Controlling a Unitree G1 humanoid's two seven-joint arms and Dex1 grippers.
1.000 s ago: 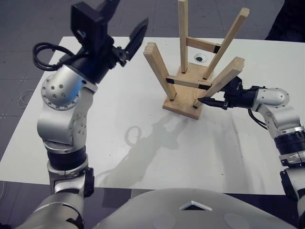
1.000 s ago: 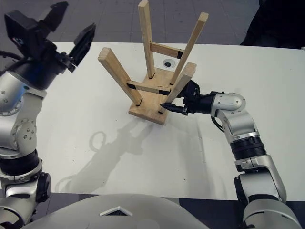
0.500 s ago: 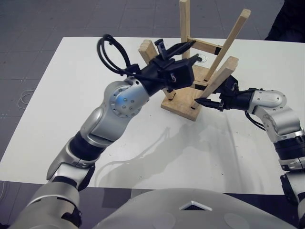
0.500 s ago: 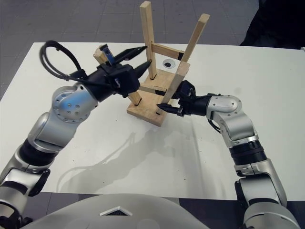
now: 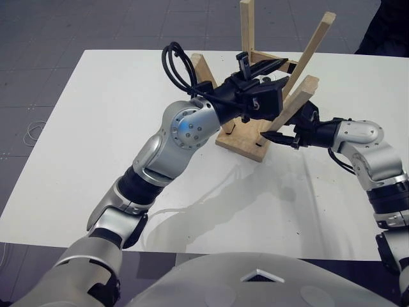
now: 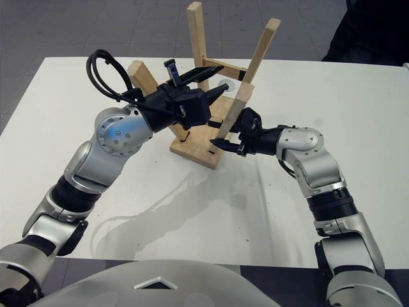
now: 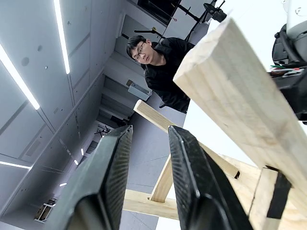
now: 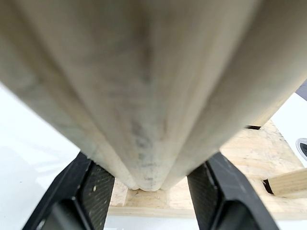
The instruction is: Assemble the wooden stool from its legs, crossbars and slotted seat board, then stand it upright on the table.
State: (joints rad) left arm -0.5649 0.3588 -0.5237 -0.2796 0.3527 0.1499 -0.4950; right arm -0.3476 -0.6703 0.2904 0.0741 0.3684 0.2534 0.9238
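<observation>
1. Change. The left arm is no longer raising itself over the left side of the tabletop; it is now reaching across into the stool. The left pincer is sitting among the legs, close to the upper crossbar. Its fingers are standing spread, with nothing between them. The right pincer is keeping its place, pinching the near right leg just above the seat board. In the right wrist view the leg is filling the gap between the two pads. The stool is staying roughly where it was.

2. Meaning for the task. Legs, crossbars and seat board are appearing joined, so assembly is looking complete. The remaining step is probably the turn-over. The left pincer seems to be lining up a second hold, which that turn is likely to need.

3. Position and orientation. The stool is standing upside down near the far edge of the tabletop, about midway along it. The seat board is lying on the tabletop. The four legs are pointing upward and splaying outward. The long axis is running roughly vertical.
</observation>
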